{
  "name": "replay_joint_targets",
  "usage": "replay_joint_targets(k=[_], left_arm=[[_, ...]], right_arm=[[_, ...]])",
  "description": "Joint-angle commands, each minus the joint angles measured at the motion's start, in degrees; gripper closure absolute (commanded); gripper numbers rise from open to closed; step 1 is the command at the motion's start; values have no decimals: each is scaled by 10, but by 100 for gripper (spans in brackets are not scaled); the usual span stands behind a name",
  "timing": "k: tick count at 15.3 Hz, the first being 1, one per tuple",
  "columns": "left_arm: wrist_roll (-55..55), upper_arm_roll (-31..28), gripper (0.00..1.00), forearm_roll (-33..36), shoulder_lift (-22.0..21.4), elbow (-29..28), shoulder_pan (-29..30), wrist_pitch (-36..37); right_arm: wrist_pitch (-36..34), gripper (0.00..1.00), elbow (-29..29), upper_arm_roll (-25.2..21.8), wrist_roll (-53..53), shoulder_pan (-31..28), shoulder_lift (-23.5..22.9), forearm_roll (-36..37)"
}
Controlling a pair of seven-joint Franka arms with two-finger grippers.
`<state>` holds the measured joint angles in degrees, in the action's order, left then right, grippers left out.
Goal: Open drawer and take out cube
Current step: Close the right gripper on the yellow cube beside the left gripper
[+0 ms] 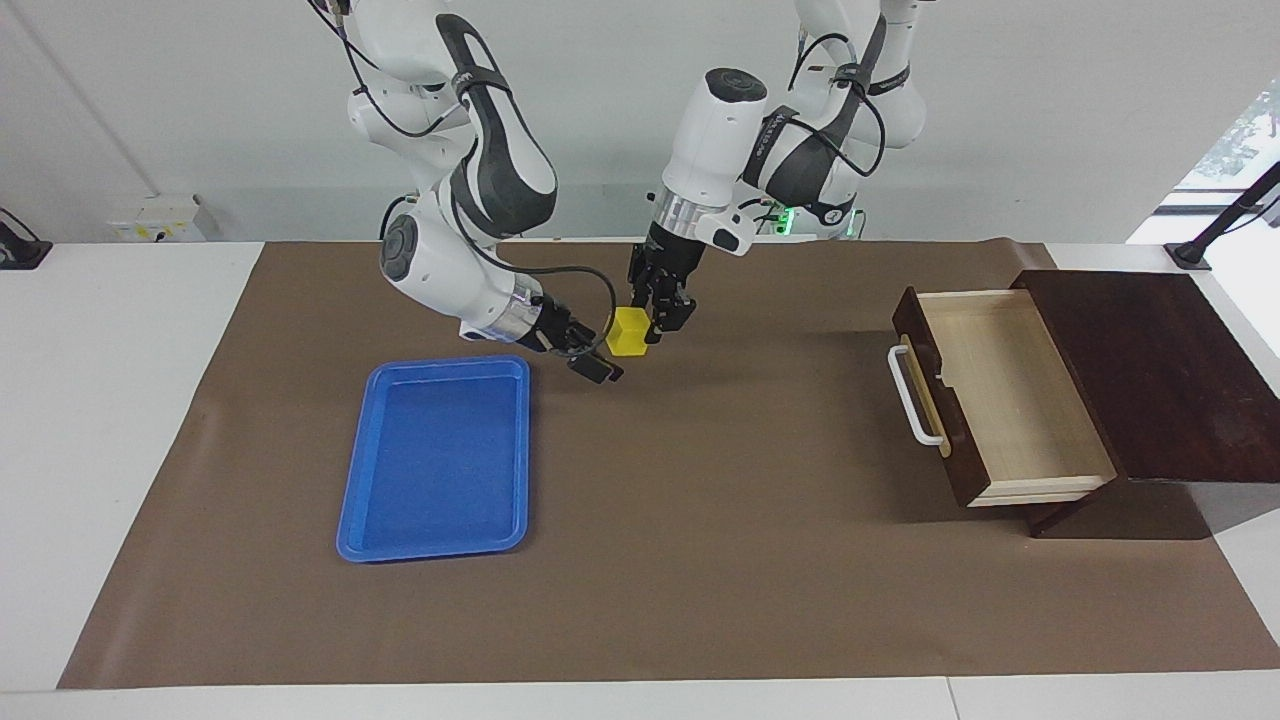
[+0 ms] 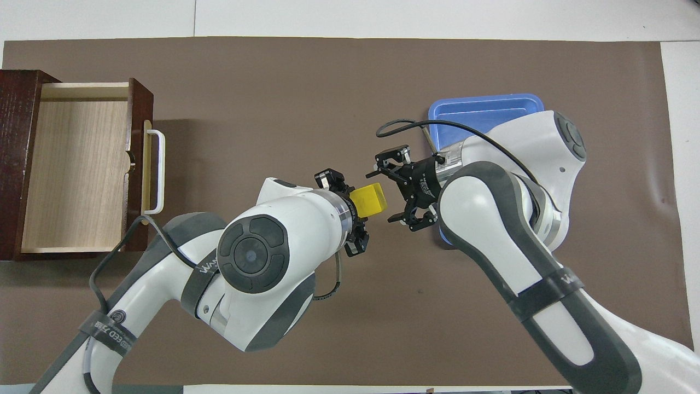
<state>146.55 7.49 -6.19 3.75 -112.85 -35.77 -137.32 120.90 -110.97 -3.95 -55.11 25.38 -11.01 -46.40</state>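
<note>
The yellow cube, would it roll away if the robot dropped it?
Probably not: the cube has flat faces and square edges, so it would likely tumble briefly, then sit. It looks stiff, keeping its shape in the left gripper. The right gripper moves open toward it.

Plain white wall [image 1: 600, 120], white table [image 1: 110, 420] under a brown mat [image 1: 750, 560].

Place: robotics lab | Evidence: brown mat [image 1: 700, 560] on white table [image 1: 110, 420]
</note>
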Motion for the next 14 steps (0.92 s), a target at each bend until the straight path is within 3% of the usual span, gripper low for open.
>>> replay_joint_targets(k=[1, 9, 11, 12, 13, 14], left_arm=[[4, -9, 100, -10, -2, -11, -11, -16], [3, -10, 100, -10, -1, -12, -11, -16], [2, -10, 100, -10, -1, -12, -11, -15], [1, -10, 100, -10, -1, -12, -11, -15], [1, -10, 100, -10, -1, -12, -10, -15], [1, -10, 100, -10, -1, -12, -10, -15]], right_arm=[[9, 0, 5, -2, -10, 11, -4, -15], [17, 0, 5, -3, -24, 22, -4, -15], [18, 10, 5, -2, -25, 23, -4, -15], [16, 24, 5, -3, -25, 22, -4, -15], [14, 49, 5, -3, -25, 20, -4, -16], [14, 82, 5, -2, -25, 19, -5, -16]])
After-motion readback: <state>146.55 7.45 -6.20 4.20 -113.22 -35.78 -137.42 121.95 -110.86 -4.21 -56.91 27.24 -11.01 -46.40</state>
